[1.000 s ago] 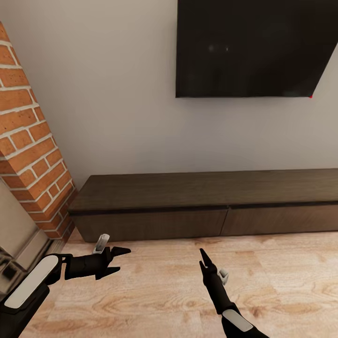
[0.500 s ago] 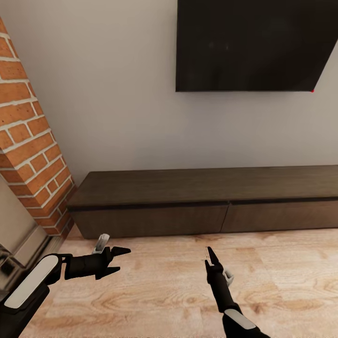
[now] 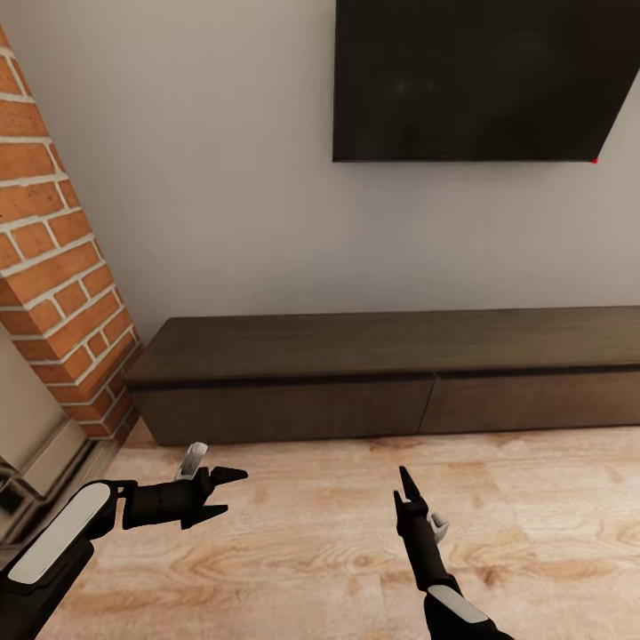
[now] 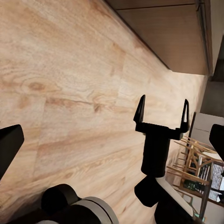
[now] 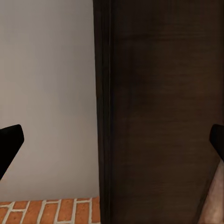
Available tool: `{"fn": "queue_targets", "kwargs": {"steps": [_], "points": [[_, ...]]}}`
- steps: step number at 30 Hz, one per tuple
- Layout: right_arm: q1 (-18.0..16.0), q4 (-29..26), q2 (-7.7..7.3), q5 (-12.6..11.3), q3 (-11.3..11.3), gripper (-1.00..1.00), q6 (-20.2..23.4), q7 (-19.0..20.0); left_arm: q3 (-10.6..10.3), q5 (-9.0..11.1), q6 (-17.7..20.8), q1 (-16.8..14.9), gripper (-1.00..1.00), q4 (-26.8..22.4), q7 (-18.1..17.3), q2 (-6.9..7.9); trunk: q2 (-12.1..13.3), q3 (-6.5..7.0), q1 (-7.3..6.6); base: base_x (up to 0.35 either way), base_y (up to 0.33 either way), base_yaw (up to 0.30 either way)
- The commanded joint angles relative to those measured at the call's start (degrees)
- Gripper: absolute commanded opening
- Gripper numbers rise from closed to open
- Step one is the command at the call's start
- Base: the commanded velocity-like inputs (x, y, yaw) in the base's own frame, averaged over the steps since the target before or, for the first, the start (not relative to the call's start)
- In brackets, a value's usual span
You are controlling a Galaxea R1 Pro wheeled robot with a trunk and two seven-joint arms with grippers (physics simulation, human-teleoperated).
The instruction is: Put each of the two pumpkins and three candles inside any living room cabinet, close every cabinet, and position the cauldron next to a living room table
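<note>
Cabinet (image 3: 382,382), long, low and dark brown, stands against the pale wall across the middle of the head view, its two front panels flush and shut and its flat top bare. A dark television screen (image 3: 480,80) hangs on the wall above its right half, and a red brick column (image 3: 53,267) rises at its left end. Pale wooden floor (image 3: 311,533) stretches from the foot of the cabinet toward the robot. Both arms hang low over that floor, well short of the cabinet. The left gripper (image 3: 220,493) points toward the right with its two dark fingers spread apart and nothing between them. The right gripper (image 3: 407,484) points up toward the cabinet; from the head view its fingers line up one behind the other, but the left wrist view shows it (image 4: 162,109) from the side with both fingers parted and empty. In the right wrist view the cabinet's dark front (image 5: 158,112) sits beside the pale wall, with a strip of brick at the edge, and the black fingertips (image 5: 9,140) stand far apart at either side.
</note>
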Motion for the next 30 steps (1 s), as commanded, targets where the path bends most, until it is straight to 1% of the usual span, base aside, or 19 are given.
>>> {"fn": "queue_targets", "kwargs": {"steps": [1,3,10,18,20,22,24,26,28,30], "points": [[-0.05,0.00,-0.02,-0.39,0.45,1.00,-0.47,0.36,-0.08,0.65,0.02,-0.04,1.00,-0.04,0.54,0.05,-0.44,-0.23,0.21,0.000,0.000,0.000],[-0.05,-0.01,0.01,-0.41,0.45,1.00,-0.46,0.80,-0.08,0.66,0.02,-0.04,1.00,-0.04,0.54,0.07,-1.24,-0.59,0.65,0.000,0.000,0.000],[-0.05,-0.02,0.03,-0.42,0.44,1.00,-0.45,1.49,-0.08,0.67,0.02,-0.04,1.00,-0.04,0.54,0.08,-1.33,-2.14,0.83,0.000,0.000,0.000],[-0.05,-0.07,0.16,-0.42,0.50,1.00,-0.45,1.62,-0.08,0.80,0.07,-0.02,1.00,-0.04,0.54,0.11,-1.33,-2.14,0.83,0.000,0.000,0.000],[-0.05,-0.07,0.14,-0.40,0.51,1.00,-0.45,1.63,-0.08,1.64,0.05,0.03,1.00,-0.04,0.54,0.14,-1.33,-2.14,0.83,0.000,0.000,0.000],[-0.05,-0.07,0.13,-0.38,0.51,1.00,-0.45,1.63,-0.08,3.30,0.03,0.14,1.00,-0.06,0.57,0.20,-1.33,-2.14,0.83,0.000,0.000,0.000],[-0.05,-0.07,0.13,-0.35,0.51,1.00,-0.45,1.67,-0.08,4.24,0.02,0.19,1.00,-0.05,0.61,0.26,-1.33,-2.14,0.83,0.028,0.000,0.000],[-0.05,-0.07,0.12,-0.34,0.51,1.00,-0.45,1.70,-0.10,4.56,0.02,0.21,1.00,-0.04,0.62,0.57,-1.33,-2.14,0.83,0.140,0.000,0.000],[-0.03,-0.07,0.12,-0.34,0.51,1.00,-0.45,2.05,-0.10,4.82,0.02,0.35,1.00,-0.04,0.62,1.24,-1.33,-2.14,0.83,0.256,0.000,0.000],[-0.03,-0.07,0.13,-0.34,0.51,1.00,-0.45,2.23,-0.09,4.90,0.02,0.42,1.00,-0.04,0.61,1.43,-1.33,-2.14,0.83,0.290,0.000,0.000]]}}
